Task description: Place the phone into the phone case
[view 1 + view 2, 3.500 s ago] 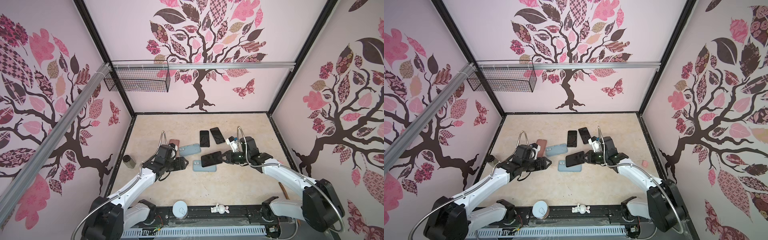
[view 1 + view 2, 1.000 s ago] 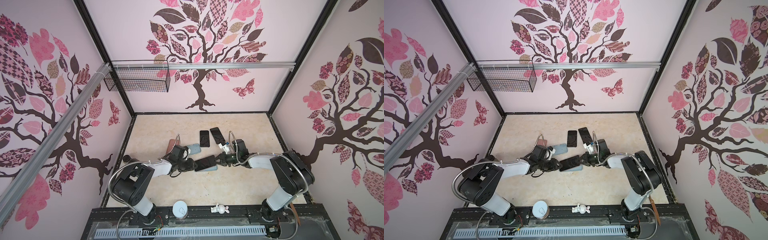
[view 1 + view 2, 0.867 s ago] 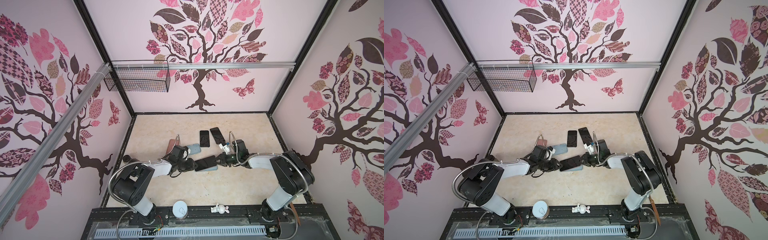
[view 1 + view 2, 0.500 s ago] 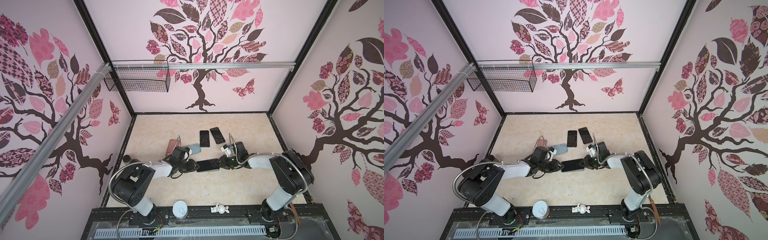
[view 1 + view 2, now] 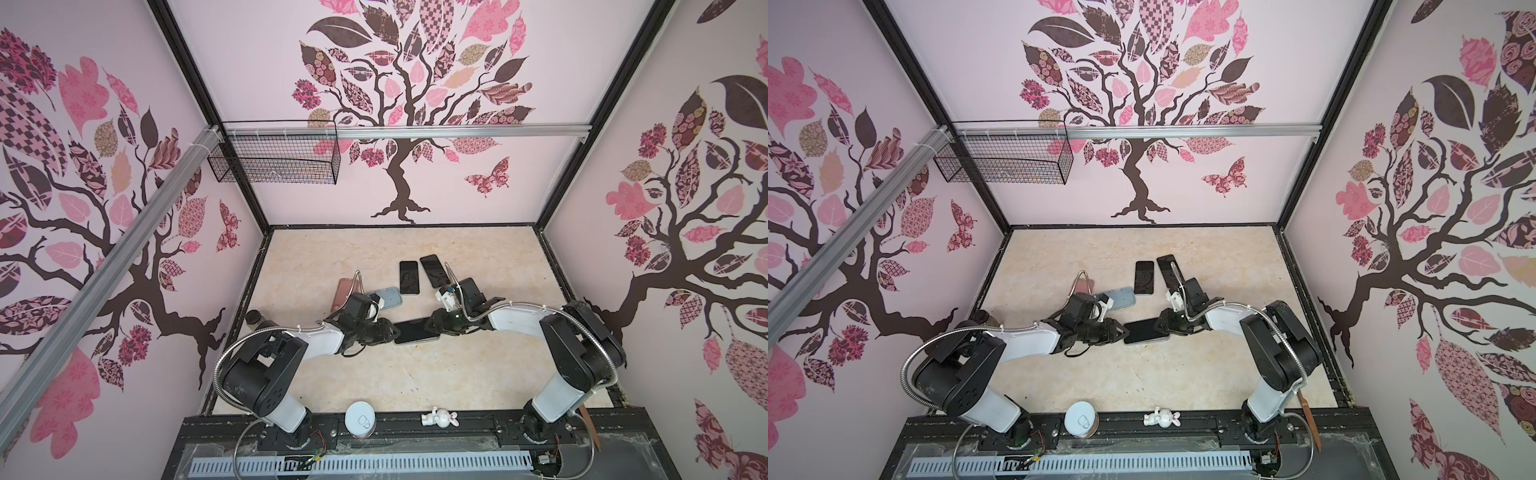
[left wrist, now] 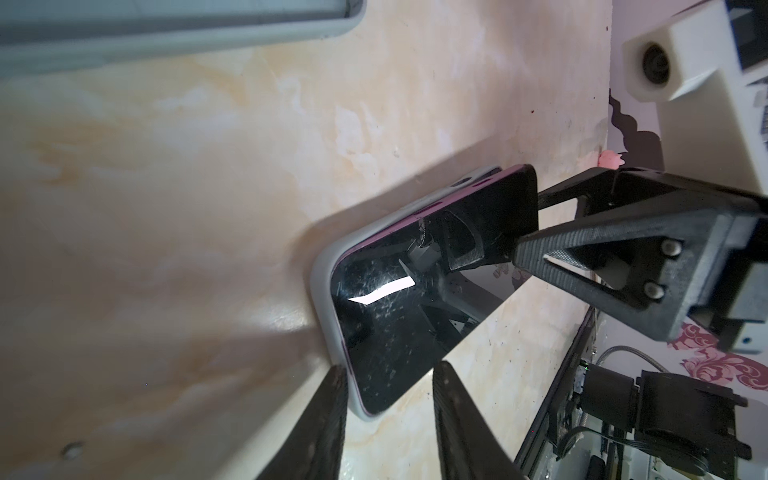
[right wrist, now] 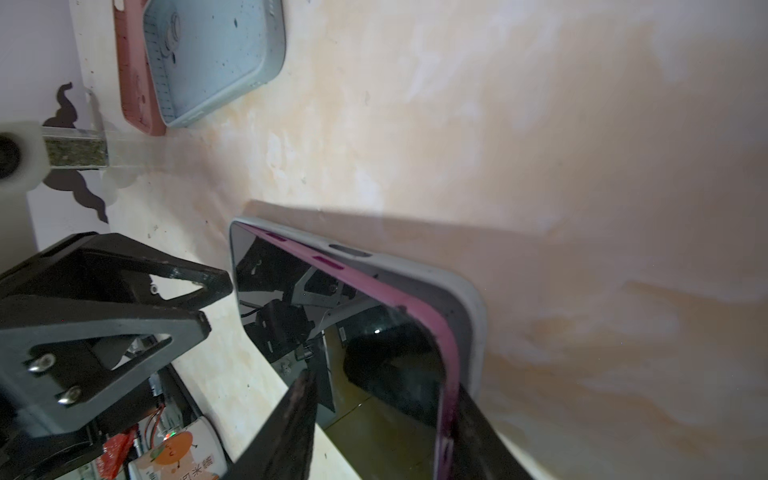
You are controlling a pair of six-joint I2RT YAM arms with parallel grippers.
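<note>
On the desk point(image 5: 478, 374) the phone point(image 5: 415, 330) lies on the phone case point(image 6: 322, 282), between the left pincer point(image 5: 391, 332) and the right pincer point(image 5: 433, 327), with two more phones point(image 5: 408, 277) side by side behind it and two overlapping cases point(image 5: 390, 297) behind it to the left.

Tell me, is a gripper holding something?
Right gripper: open, holding nothing. Left gripper, at one end of the black glass phone on the grey plastic case: cannot tell.

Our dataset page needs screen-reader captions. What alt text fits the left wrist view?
A dark-screened phone lies in a grey case on a beige table, its pink edge showing above the rim on one side. The left gripper, open, is at one end of the phone; the right gripper, open, is at the other.
</note>
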